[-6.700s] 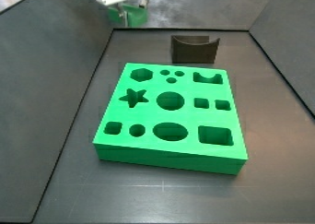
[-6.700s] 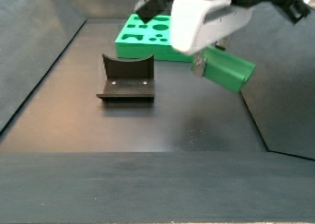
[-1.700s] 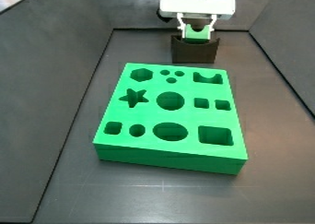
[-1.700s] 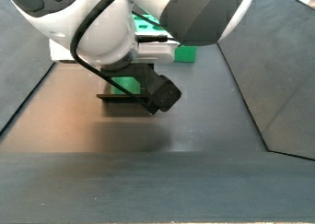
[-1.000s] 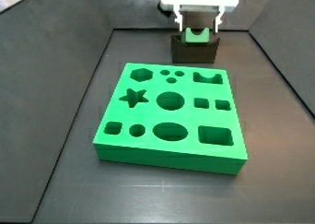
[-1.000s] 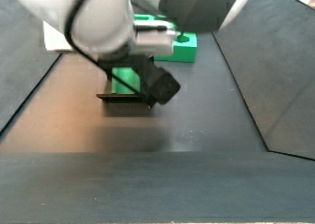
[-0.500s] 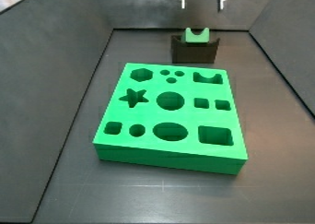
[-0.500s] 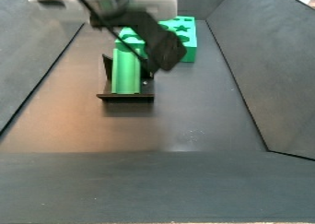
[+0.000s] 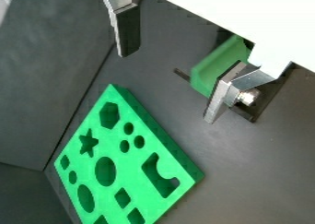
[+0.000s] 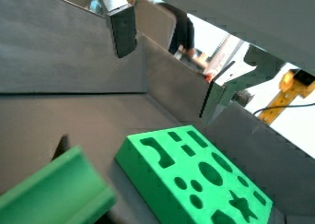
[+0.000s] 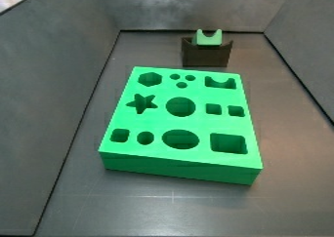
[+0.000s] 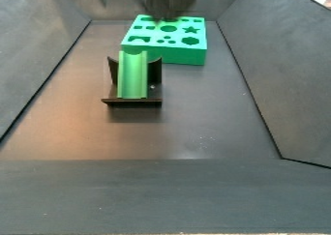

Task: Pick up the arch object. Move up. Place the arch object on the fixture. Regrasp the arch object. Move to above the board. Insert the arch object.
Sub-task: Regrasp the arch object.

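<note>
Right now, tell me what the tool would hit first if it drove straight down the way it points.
Probably the board, near its arch-shaped hole: it sits ahead of the open tool, though depth is unclear.

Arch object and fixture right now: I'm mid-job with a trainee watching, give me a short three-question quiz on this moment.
1. True or false: the arch object rests on the fixture, apart from the hand.
2. Multiple choice: in both wrist views, what lies between the hand's fingers?
A. the arch object
B. the board's corner
C. nothing held, open gap
3. Fill in: in a side view, the board lies flat on the floor with its arch-shaped hole ____.

Key:
1. True; the hand is raised clear, nearly out of both side views.
2. C; the silver fingers stand wide apart.
3. Empty; the arch object is not inserted yet.
</note>
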{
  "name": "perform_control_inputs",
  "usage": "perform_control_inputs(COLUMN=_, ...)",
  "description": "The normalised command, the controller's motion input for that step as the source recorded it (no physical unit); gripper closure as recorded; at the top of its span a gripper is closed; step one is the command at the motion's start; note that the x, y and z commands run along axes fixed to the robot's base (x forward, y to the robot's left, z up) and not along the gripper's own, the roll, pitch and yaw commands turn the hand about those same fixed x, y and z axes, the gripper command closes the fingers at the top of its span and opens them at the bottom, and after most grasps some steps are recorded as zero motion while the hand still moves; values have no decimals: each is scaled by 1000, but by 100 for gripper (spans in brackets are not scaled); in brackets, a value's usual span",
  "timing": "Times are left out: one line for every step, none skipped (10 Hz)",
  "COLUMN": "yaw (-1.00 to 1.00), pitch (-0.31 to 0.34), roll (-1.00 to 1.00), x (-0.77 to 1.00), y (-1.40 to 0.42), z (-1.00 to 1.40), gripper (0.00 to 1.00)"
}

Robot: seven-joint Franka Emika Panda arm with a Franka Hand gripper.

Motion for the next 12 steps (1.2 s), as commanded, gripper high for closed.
perform_control_inputs(yaw=13, pitch=45, roll=1000, x=-98, y=-275, z=166, gripper=0)
perform_control_inputs(yaw=12, pitch=44, roll=1000, x=-46, y=-88, z=46, gripper=0)
perform_control_inputs(yaw=12, pitch=46, roll=1000, x=-23, y=-47, z=50, gripper=0)
perform_control_inputs(yaw=12, pitch=45, roll=1000, x=-19, y=-41, z=28, gripper=0)
perform_control_inputs(yaw=12, pitch=41, roll=1000, x=-27, y=-37, z=17, gripper=0)
perform_control_inputs(yaw=12, pitch=34, roll=1000, x=-40, y=-30, z=24, gripper=0)
perform_control_inputs(yaw=13, pitch=29, roll=1000, x=-43, y=-29, z=16, gripper=0)
perform_control_inputs(yaw=13, pitch=21, roll=1000, x=-40, y=-25, z=2, gripper=0)
perform_control_inputs(yaw=14, pitch=18, roll=1000, x=-40, y=-22, z=4, gripper=0)
perform_control_inputs(yaw=15, pitch=8, roll=1000, x=-31, y=-22, z=7, gripper=0)
perform_control_inputs(yaw=16, pitch=5, roll=1000, x=-27, y=-19, z=7, gripper=0)
perform_control_inputs(yaw=18, pitch=0, roll=1000, x=-21, y=-20, z=8, gripper=0)
